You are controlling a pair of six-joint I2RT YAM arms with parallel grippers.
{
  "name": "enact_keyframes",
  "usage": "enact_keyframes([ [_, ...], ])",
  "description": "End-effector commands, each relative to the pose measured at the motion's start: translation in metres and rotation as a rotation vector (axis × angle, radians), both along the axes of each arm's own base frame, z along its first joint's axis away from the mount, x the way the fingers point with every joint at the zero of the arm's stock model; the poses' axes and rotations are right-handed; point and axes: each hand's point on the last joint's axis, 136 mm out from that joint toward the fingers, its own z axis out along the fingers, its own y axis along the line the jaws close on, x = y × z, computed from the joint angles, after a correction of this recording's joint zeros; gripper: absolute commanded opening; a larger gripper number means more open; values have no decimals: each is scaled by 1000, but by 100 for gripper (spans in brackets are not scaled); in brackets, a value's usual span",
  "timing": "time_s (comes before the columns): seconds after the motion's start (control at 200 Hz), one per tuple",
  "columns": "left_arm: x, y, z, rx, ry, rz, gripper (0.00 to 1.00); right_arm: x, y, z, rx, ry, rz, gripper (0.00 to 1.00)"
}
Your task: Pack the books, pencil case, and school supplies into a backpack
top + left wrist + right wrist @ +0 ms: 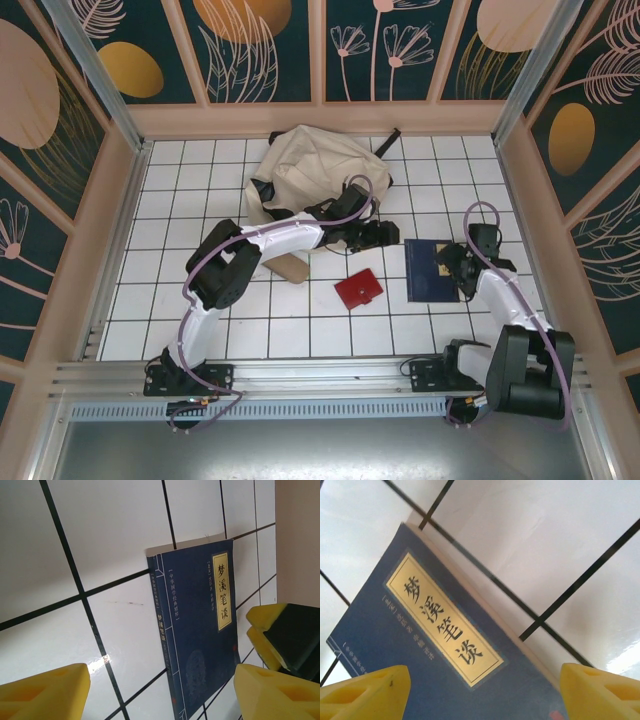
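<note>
Top view: the backpack (310, 165) lies slumped at 12 o'clock on the tiled table (190, 200), w/ black straps poking out at its far side. My left gripper (388, 236) reaches to mid-table, near the backpack's 5 o'clock corner. My right gripper (456, 264) sits at the 3 o'clock edge of the books (428, 272). The school supplies case (358, 290), red, lies flat at about 7 o'clock of my left gripper, apart from the books. The pencil case (292, 266) is at 9 o'clock of the school supplies case. My left forearm crosses over its far end, so part of it is hidden.

Left wrist cam: my fingers (45, 692) stand wide apart, w/ nothing held between them. Tile and the books (197, 630) lie below; the cover is navy w/ a pale yellow label near its 1 o'clock corner. A yellow-black piece (285, 630) cuts in at 3 o'clock. It's prob. my other gripper's finger, but I can't be sure.

Right wrist cam: the books (410, 650) are much closer here. The label characters are readable and a cream page edge runs along the side. My fingers (600, 690) are spread wide at frame bottom, pinching nothing I can see.

Hard to make out: how many books are in the stack, and whether my right tips touch the cover, since they're cut off by the frame edge.
</note>
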Motion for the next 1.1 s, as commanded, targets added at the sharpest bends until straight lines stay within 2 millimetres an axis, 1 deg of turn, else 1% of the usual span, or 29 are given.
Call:
enact_keyframes([
  [0.0,-11,3,-16,30,19,-43,76,-10,-16,-4,-85,57,-42,80],
  [0.155,-13,4,-21,42,27,-50,76,-12,-10,-25,-47,110,-38,84],
  [0.235,-13,4,-25,50,32,-58,77,-11,-3,-29,-11,108,-17,83],
  [0.29,-13,4,-29,60,36,-64,77,-10,7,-30,41,95,3,82],
  [0.335,-13,3,-31,70,34,-75,77,-7,13,-28,76,77,14,80],
  [0.53,-5,1,-37,107,19,-86,75,3,56,-23,242,18,104,71],
  [0.641,-4,2,-40,121,17,-86,73,9,77,-19,305,-6,147,65],
  [0.716,-1,5,-42,130,9,-82,72,16,87,-13,322,-32,166,63],
  [0.796,2,6,-43,128,13,-77,69,24,96,-6,339,-55,188,56],
  [0.881,5,8,-45,131,8,-77,65,31,106,0,356,-76,230,54],
  [0.961,9,10,-49,141,12,-71,64,35,107,-2,338,-72,251,51],
  [1.056,16,16,-53,175,3,-47,64,35,95,-13,261,-30,237,51],
  [1.096,19,18,-51,184,-6,-42,64,34,90,-17,227,-12,231,50],
])
